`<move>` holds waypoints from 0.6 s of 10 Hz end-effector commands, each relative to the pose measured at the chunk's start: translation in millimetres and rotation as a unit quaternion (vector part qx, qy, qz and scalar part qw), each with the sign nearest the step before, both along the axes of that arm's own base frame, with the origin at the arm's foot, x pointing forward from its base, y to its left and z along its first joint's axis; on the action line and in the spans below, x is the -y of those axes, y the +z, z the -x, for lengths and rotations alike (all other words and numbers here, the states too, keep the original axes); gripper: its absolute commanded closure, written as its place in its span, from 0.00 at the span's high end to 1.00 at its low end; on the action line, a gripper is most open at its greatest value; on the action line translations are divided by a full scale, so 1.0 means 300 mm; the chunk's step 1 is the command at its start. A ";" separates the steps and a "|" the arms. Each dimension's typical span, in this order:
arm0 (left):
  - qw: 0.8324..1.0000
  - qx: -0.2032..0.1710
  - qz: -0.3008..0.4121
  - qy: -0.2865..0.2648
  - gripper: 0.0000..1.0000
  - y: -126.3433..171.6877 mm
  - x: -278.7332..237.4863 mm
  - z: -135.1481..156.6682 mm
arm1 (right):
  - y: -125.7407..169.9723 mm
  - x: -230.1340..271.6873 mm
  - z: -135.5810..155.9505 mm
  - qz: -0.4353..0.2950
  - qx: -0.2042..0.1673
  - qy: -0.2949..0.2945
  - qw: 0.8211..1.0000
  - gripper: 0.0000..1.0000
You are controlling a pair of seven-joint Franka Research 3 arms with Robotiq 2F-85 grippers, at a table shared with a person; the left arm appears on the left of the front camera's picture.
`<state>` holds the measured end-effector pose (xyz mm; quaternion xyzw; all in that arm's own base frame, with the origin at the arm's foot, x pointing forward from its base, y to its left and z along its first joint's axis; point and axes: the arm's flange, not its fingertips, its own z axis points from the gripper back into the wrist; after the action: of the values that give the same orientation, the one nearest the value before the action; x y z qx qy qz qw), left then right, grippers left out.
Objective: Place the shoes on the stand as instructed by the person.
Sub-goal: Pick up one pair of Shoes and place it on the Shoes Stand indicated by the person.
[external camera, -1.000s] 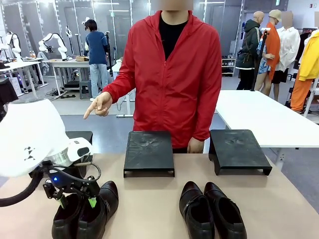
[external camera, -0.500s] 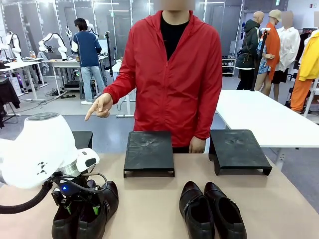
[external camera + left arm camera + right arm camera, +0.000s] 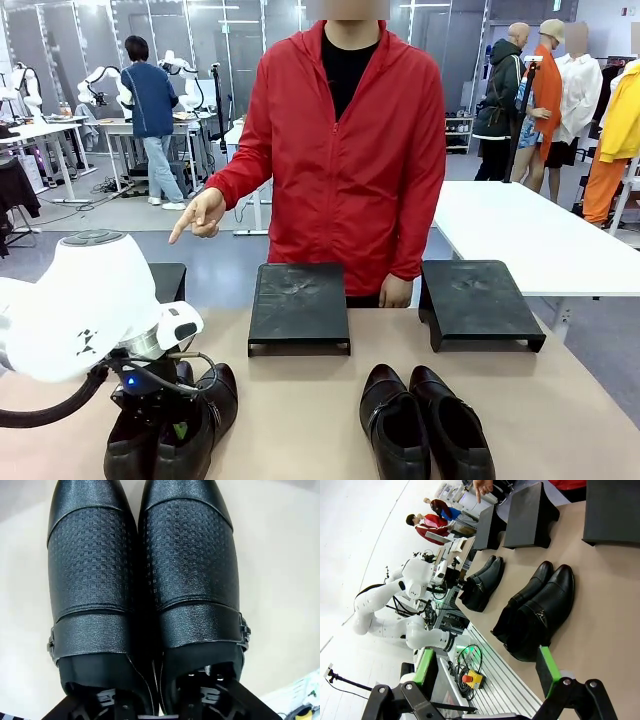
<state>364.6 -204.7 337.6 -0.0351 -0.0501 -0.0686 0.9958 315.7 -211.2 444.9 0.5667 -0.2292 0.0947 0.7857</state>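
Note:
The left pair of black shoes (image 3: 190, 425) lies at the table's front left, toes away from me, and the left wrist view has them side by side (image 3: 145, 580). My left gripper (image 3: 165, 425) is down in their openings, open, one finger in each shoe (image 3: 157, 706), with the two inner walls between the fingers. The right pair (image 3: 425, 420) lies at the front right (image 3: 535, 610). My right gripper (image 3: 485, 680) hangs open and empty, well above the table. The person (image 3: 345, 150) in the red jacket stands at the far side, one hand (image 3: 200, 213) pointing toward picture left.
Three black stands sit along the far edge: one at the left (image 3: 165, 280) partly behind my arm, one in the middle (image 3: 298, 305), one at the right (image 3: 478, 300). Bare tabletop (image 3: 300, 400) separates the two pairs. A white table (image 3: 530, 235) stands beyond at the right.
My left gripper has come down from above the left pair until its fingers sit inside the shoe openings. The person's pointing hand has stayed put. The right pair has not moved.

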 end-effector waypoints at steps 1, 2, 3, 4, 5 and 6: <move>1.000 0.007 -0.009 0.009 0.00 -0.066 -0.091 0.206 | 0.002 0.002 -0.003 -0.003 0.009 0.001 1.000 1.00; 1.000 0.008 -0.009 0.008 0.00 -0.061 -0.091 0.203 | 0.002 0.002 -0.003 -0.003 0.009 0.001 1.000 1.00; 1.000 0.018 -0.007 0.010 0.00 -0.024 -0.092 0.189 | 0.002 0.002 -0.003 -0.003 0.009 0.001 1.000 1.00; 0.999 0.043 -0.006 0.009 0.00 0.040 -0.095 0.170 | 0.002 0.002 -0.003 -0.003 0.009 0.001 1.000 1.00; 0.997 0.077 0.001 0.011 0.00 0.137 -0.104 0.143 | 0.002 0.002 -0.003 -0.003 0.009 0.001 1.000 1.00; 0.995 0.101 0.007 0.014 0.00 0.242 -0.130 0.113 | 0.002 0.002 -0.003 -0.003 0.009 0.001 1.000 1.00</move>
<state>365.1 -195.2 388.0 -0.0449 -0.1091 -0.0611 0.9911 315.8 -211.1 444.8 0.5667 -0.2291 0.0947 0.7857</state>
